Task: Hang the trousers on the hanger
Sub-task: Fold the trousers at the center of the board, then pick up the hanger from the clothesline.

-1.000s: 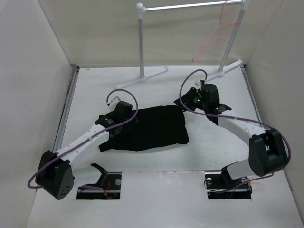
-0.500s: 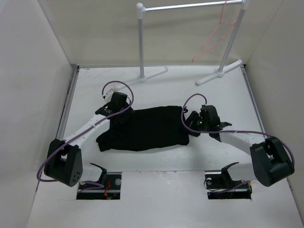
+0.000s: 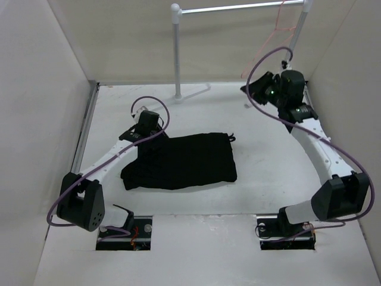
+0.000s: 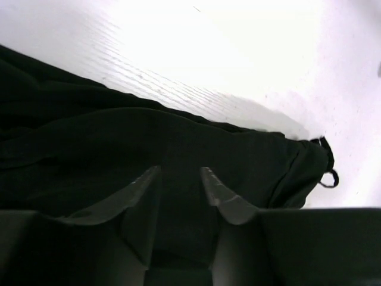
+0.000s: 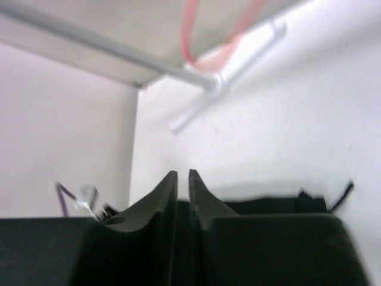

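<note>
Reopen right gripper (image 5: 183, 174), nearly shut on nothing near hanger (image 3: 268, 50) at rail's (image 3: 238, 7) right end, then close squarely on its wire; lower left gripper (image 4: 180, 173), part-open and empty over trousers (image 3: 184, 161) lying mid-table (image 3: 268, 179), onto fabric.

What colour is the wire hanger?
Pink-orange; the hanger shows best in the top external view.

No text, label, brand, number or sign can be read in any of the views. The trousers (image 3: 181, 161) are plain black, and the hanger (image 5: 186, 36) above them is bare wire. In the right wrist view the hanger is too blurred to show any fine marking.
</note>
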Available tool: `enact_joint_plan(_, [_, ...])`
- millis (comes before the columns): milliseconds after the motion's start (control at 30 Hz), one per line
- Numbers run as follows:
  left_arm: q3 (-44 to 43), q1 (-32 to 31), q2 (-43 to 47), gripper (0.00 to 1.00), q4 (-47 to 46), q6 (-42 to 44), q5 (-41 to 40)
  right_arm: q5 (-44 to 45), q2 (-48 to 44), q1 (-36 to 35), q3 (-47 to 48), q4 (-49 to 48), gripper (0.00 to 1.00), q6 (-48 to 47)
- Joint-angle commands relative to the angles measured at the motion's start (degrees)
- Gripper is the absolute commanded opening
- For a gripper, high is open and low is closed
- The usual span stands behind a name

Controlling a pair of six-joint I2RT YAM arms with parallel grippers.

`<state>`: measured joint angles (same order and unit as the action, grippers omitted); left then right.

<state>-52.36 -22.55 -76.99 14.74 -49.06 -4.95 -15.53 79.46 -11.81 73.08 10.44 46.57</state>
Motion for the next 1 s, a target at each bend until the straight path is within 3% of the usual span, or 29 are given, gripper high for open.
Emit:
enact_joint_plan(0, [-3.19, -1.84, -0.61, 0.25, -1.30, 2.74, 0.82, 2.60, 3.14, 2.27, 10.83, 2.39, 0.22, -3.06])
enact_joint_plan(200, [-3.98, -2.63, -2.81, 0.20, -1.65, 3.44, 1.43, 3.84, 12.28, 6.75, 24.37, 4.24, 0.52, -3.41])
enact_joint_plan(333, [-5.03, -2.72, -4.74, 0.24, -2.08, 3.71, 2.93, 2.61, 21.06, 8.52, 33.69, 5.12, 0.56, -3.50])
enact_joint_plan(600, [-4.95, -3.07, -6.59, 0.25, -2.44, 3.79, 3.81, -3.71, 29.96, 10.63, 43.72, 2.40, 0.45, -1.66])
enact_joint_plan(800, [-4.86, -3.34, -6.77, 0.26, -2.44, 3.62, 3.28, -7.93, 30.84, 10.89, 44.34, -1.64, 0.21, -0.25])
enact_joint_plan(967, [-6.70, -3.25, -6.77, 0.36, -2.18, 3.79, 3.54, -10.40, 28.12, 10.63, 44.34, -3.32, 0.14, -0.51])
